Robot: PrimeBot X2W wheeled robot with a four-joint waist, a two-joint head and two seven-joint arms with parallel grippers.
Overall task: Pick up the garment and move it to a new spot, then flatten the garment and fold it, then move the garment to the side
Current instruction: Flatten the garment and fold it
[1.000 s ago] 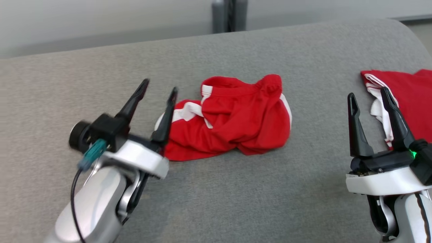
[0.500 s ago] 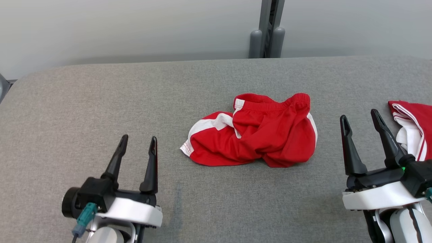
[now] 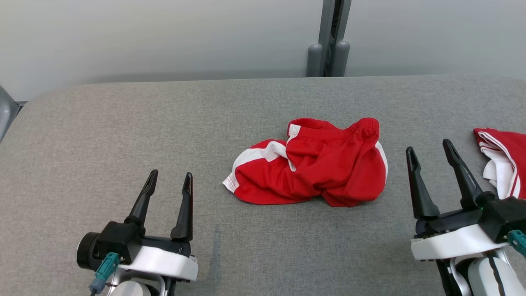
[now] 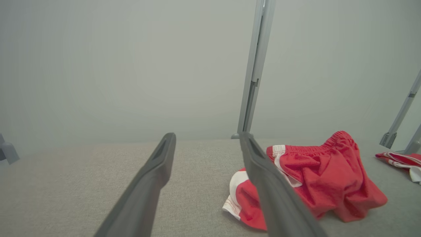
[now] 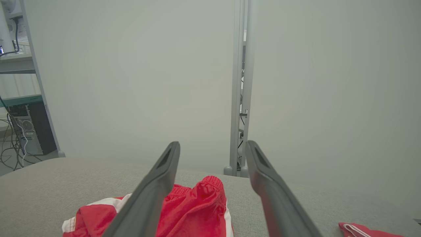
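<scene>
Starting at the left: the left tool (image 3: 171, 173) is seen well above the grey, fabric-covered worktop (image 3: 102, 123). Its two dark fingers are spread wide apart and nothing is gripped between them. A stretch of bare worktop is left between it and the garment. In the left wrist view the same fingers are shown splayed, pointed out across the worktop, with the garment lying off past the right-hand finger.

Middle bit: the red shorts (image 3: 316, 164) are found roughly in the centre of the worktop, crumpled into a heap and definitely not laid flat. White side stripes are shown at the left end and along the right edge, and the elastic waistband is bunched along the far side. The shorts are touched by neither tool. Behind them a grey post (image 3: 328, 37) is stood against the pale wall (image 3: 164, 37) at the worktop's far edge.

Over to the right: the right tool (image 3: 428, 145) is held above the near right part of the worktop, fingers just as widely parted, nothing caught in them. It is placed between the shorts and a second red-and-white garment (image 3: 503, 156), which is cut off by the picture's right edge. In the right wrist view a computer tower (image 5: 31, 130) is seen far left, beyond the worktop.
</scene>
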